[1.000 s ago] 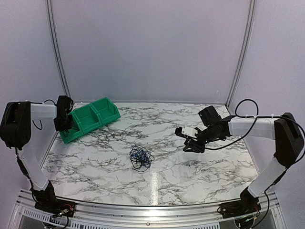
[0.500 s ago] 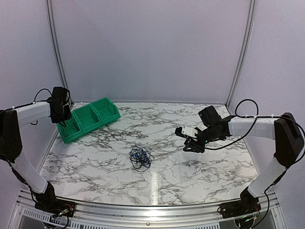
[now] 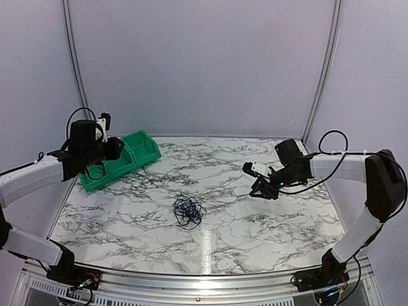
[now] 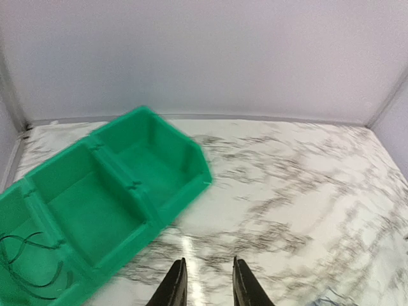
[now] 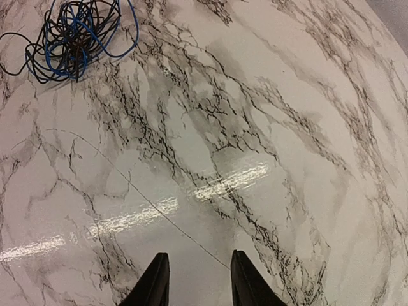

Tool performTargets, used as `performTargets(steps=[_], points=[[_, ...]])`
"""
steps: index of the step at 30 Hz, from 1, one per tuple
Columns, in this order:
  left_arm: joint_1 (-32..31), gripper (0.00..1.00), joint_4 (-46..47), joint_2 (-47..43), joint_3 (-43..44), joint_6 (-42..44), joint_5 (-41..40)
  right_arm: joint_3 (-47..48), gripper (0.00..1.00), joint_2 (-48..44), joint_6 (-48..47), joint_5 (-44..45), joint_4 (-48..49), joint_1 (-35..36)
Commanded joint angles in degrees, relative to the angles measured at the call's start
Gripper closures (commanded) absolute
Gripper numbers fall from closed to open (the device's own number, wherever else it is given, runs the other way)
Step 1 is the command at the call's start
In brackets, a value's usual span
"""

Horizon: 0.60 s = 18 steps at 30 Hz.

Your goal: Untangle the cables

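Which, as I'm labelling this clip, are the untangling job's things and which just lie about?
Job: cables in a knot; black strand in the green bin; left gripper; right gripper.
Lying about: green bin; thick black cable on the right arm.

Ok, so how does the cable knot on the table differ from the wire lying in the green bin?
The cable knot mixes blue and black strands; the wire in the green bin looks all black. The knot is a dense bundle, the wire a few loose loops. The knot lies on the marble table, the wire in an end compartment of the bin. Both are very thin.
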Motion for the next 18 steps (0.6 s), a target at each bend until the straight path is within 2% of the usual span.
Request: performTargets(steps=[1,6,9,10,11,12,14,18], points=[[-12.4,0.74,1.6,-0.8,0.9,2.4,3.4,2.7,0.66,0.0,2.2,1.1,1.9,2.4],[-28.8,0.66,-6.9,0.5,5.4,1.5,-13.0,2.4,0.66,-3.8,5.5,-3.7,2.5,3.5],[-34.1,0.57,-2.2,-1.8,0.4,-0.8,-20.0,3.0,0.67,-5.9,6.9,-7.8,1.0,4.2],[-35.1,0.48,0.2,-2.9,-2.0,-1.2,-21.9,3.6,0.67,-6.5,7.1,-8.1,0.0,4.9],[-35.7,0.16,3.0,-4.2,-4.4,-2.3,-24.1,4.4,0.67,-6.9,6.8,-8.1,-1.1,5.5],[-36.0,0.03,5.3,-5.5,-6.8,-3.8,-26.1,5.2,0.67,-7.1,6.2,-8.1,-2.1,6.3],[-36.0,0.01,6.2,-6.7,-9.4,-7.0,-30.9,6.5,0.67,-6.6,5.1,-7.1,-3.2,7.8],[-36.0,0.01,6.9,-4.5,-12.1,-6.1,-36.6,10.4,0.67,-1.0,4.7,-6.1,-3.8,10.4]])
